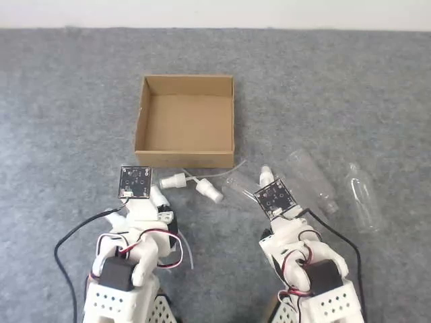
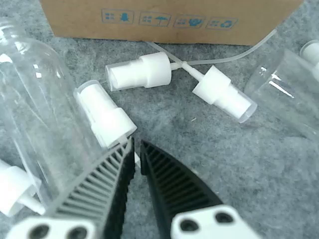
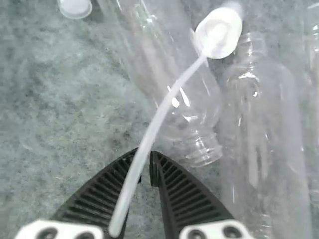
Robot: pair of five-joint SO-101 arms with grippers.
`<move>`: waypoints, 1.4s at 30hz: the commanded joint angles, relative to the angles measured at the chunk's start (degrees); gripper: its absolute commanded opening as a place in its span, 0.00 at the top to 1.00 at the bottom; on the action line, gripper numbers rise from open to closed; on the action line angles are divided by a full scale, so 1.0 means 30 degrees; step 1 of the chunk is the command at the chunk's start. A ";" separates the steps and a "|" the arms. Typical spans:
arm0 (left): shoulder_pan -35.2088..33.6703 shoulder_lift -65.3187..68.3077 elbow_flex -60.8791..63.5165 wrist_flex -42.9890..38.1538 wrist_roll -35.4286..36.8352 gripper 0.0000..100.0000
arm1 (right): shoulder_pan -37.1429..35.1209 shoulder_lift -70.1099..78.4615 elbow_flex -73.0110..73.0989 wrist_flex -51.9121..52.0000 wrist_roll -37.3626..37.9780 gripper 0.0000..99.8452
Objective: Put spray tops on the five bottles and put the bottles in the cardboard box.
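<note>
**Both pincers closed near spray tops beside the cardboard box**

High view: the cardboard box sat open-topped on the grey desk. Two tops lay just in front of its near wall, the first loose top and the second loose top. Off the box's near corner on the right arm's side lay four clear bottles. The near bottle was closest to the box, the two middle bottles farther out, and the far bottle farthest. The left arm ended just short of the box's near wall. The right arm ended near that corner, with a spray top poking out beyond its wrist.

Left wrist view: the left pincer had its jaws pressed together beside a sliver of white. The collar of a spray top sat right at its tips. A side bottle lay against that top. Between the pincer and the box's printed wall lay the first loose top and the second loose top.

Right wrist view: the right pincer was closed under the thin white tube of a spray top. Under the tube lay an open-necked bottle, its mouth just off the jaw tips. A neighbouring bottle lay alongside it.
</note>
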 commanded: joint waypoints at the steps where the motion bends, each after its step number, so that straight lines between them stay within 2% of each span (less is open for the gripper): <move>1: -0.0088 -0.0352 -0.0044 0.0117 -0.0059 0.99 | -0.0132 -0.0278 0.0410 0.0015 0.0117 0.99; 9: -0.0088 -0.0352 -0.0044 0.0117 -0.0059 0.99 | -0.0103 -0.0249 0.0059 0.0073 0.0234 0.99; 12: -0.0088 -0.0352 -0.0044 0.0117 -0.0059 0.99 | 0.0689 -0.0278 -0.0703 0.0484 0.0234 0.99; 14: -0.0088 -0.0352 -0.0044 0.0117 -0.0059 0.99 | 0.1919 -0.0278 -0.1260 0.0571 0.0234 0.99; 22: -0.0088 -0.0352 -0.0044 0.0117 -0.0059 0.99 | 0.9802 -0.0308 -0.3722 0.0132 0.0205 0.99; 26: -0.0088 -0.0352 -0.0044 0.0117 -0.0059 0.99 | 1.1707 -0.0308 -0.4806 -0.1216 0.0205 0.99; 31: -0.0088 -0.0352 -0.0044 0.0117 -0.0059 0.99 | 1.2410 -0.0308 -0.6037 -0.1568 0.0322 0.99; 36: -0.0088 -0.0352 -0.0044 0.0117 -0.0059 0.99 | 1.3758 -0.0278 -0.7355 -0.1538 0.5245 0.95; 42: -0.0088 -0.0352 -0.0044 0.0117 -0.0059 0.99 | 1.4374 -0.0132 -0.9524 -0.0630 0.6242 0.93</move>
